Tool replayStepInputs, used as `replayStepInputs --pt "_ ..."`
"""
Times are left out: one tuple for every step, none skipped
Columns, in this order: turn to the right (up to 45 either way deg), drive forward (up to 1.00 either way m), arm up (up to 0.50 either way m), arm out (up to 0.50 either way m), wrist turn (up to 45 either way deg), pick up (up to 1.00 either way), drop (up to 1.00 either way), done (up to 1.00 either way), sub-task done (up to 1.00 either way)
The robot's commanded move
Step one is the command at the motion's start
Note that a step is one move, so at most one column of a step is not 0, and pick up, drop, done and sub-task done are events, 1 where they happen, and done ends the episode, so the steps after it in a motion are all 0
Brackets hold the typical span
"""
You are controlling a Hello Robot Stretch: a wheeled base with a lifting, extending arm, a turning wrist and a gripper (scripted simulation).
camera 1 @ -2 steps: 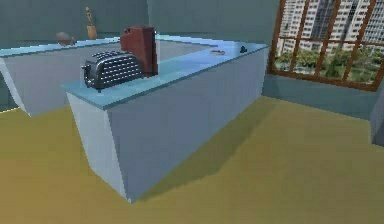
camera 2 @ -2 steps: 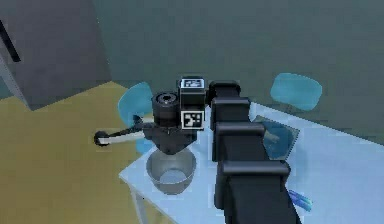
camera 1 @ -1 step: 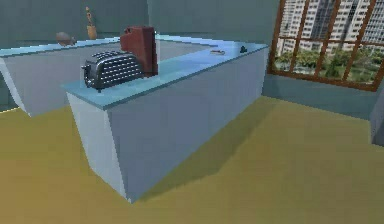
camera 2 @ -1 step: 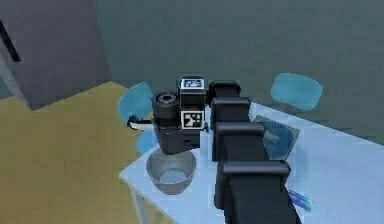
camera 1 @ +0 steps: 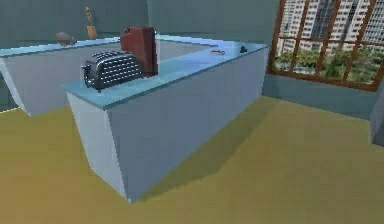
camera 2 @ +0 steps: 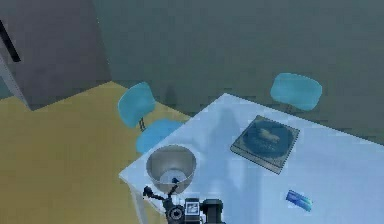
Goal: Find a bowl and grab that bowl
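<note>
fingers [camera 2: 172, 187] showing at bowl's near rim, touching or not unclear, can't tell if holding anything | bowl [camera 2: 170, 163] standing upright on white bench [camera 2: 335, 170] near its corner | blue plate [camera 2: 265, 136] lying farther along, apart from bowl | two blue chairs [camera 2: 137, 100] standing beside white bench | toaster [camera 1: 110, 68] and dark red box [camera 1: 139, 48] sitting on blue-topped bench [camera 1: 195, 95] in forward view

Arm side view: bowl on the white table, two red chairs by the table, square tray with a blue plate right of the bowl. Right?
One thing is off: the chairs are blue, not red, as the arm side view shows. The rest holds: the bowl stands on the white table, and the square tray with the blue plate lies right of it.
</note>
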Motion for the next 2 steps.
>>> replayStepInputs --pt "0.0 0.0 0.0 0.0 0.0 1.0 0.0 0.0 0.0" --pt "0.0 0.0 0.1 0.0 0.0 0.0 0.0 0.0 0.0"
